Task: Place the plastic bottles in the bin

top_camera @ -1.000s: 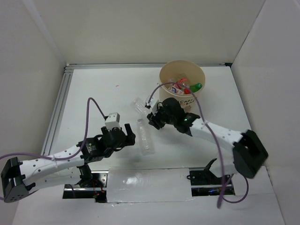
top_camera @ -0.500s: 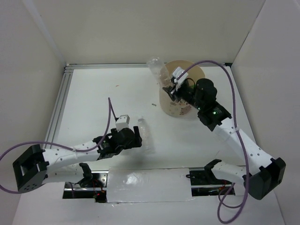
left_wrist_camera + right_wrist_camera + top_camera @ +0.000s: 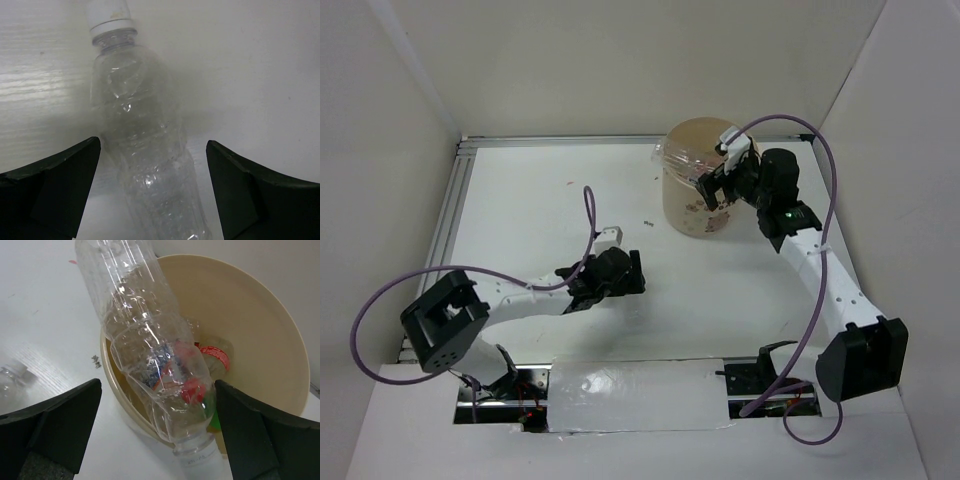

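Right end effector [image 3: 156, 390] reached the bin [image 3: 280, 330], left end effector [image 3: 152, 150] advanced; each spread around one bottle [image 3: 145, 340].

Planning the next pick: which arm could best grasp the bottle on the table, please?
Left: the left hand, open, straddles that bottle; the right hand is away at the bin.

Bright, even light; close wrist views look hazy

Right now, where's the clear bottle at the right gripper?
Right wrist view: the clear bottle sits between the fingers of the open right gripper, slanting over the rim of the bin. Top view: at the bin's left edge.
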Motion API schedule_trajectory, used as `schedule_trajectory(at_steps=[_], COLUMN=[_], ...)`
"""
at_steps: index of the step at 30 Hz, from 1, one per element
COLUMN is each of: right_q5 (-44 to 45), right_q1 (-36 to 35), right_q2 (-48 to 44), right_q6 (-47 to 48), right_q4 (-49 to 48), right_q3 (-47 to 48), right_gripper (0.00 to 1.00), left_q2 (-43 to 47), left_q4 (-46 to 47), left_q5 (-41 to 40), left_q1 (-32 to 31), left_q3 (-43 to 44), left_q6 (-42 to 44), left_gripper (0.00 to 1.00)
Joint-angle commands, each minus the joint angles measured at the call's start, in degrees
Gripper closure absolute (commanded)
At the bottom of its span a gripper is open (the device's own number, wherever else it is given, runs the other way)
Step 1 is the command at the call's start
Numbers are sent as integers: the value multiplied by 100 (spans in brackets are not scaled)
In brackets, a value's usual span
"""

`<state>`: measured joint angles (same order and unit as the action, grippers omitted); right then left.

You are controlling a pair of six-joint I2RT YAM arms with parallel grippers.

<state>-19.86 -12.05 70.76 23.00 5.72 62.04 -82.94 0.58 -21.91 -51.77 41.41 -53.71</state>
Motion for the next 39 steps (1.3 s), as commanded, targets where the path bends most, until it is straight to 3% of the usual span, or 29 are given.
schedule_trajectory(at_steps=[1, 8, 13, 18, 21, 22, 25, 26, 27, 28, 32, 36, 37, 38, 39], right_q5=[-492, -765, -256, 25, -36, 86, 26, -70, -210, -551, -1605, -1758, -1758, -1950, -2074], right_q1=[176, 353, 406, 458, 625, 625, 756, 809, 914, 976, 1179, 1240, 1336, 1398, 1468], right_q2=[-308, -765, -476, -248, -107, -106, -106, -220, -299, -500, -1089, -1679, -1784, -1950, -2030], right_q6=[-112, -332, -411, -411, -480, -481, -481, -542, -543, -595, -141, 335, 406, 520, 808], right_q4=[280, 492, 334, 228, 281, 281, 281, 281, 281, 281, 893, 1607, 1730, 2036, 2213], right_q3=[343, 186, 246, 475, 599, 599, 669, 669, 591, 538, 160, -533, -648, -745, -833], right_gripper=[0, 0, 0, 0, 0, 0, 0, 0, 0, 0, 0, 0, 3, 17, 58], left_q2=[-484, -812, -812, -627, -627, -627, -680, -680, -593, -401, 599, 1462, 1464, 1465, 1351], left_q4=[294, 171, 171, 118, 118, 118, 65, 13, -75, -136, -207, 239, 502, 592, 592], left_q5=[126, 126, 178, 126, 126, 126, 126, 126, 126, 126, -49, -50, -50, 20, 72], left_q1=[18, 18, 70, 70, 70, 70, 70, 70, 70, 70, -157, -158, -158, -89, -88], left_q3=[402, 509, 316, 210, 157, 157, 157, 157, 218, 297, 578, 1323, 1517, 1754, 2026], left_q6=[212, 159, 159, 107, 107, 107, 168, 229, 230, 299, 975, 1703, 1863, 2039, 2275], left_gripper=[0, 7, 11, 21, 39, 40, 60, 68, 88, 97, 100, 100, 100, 100, 100])
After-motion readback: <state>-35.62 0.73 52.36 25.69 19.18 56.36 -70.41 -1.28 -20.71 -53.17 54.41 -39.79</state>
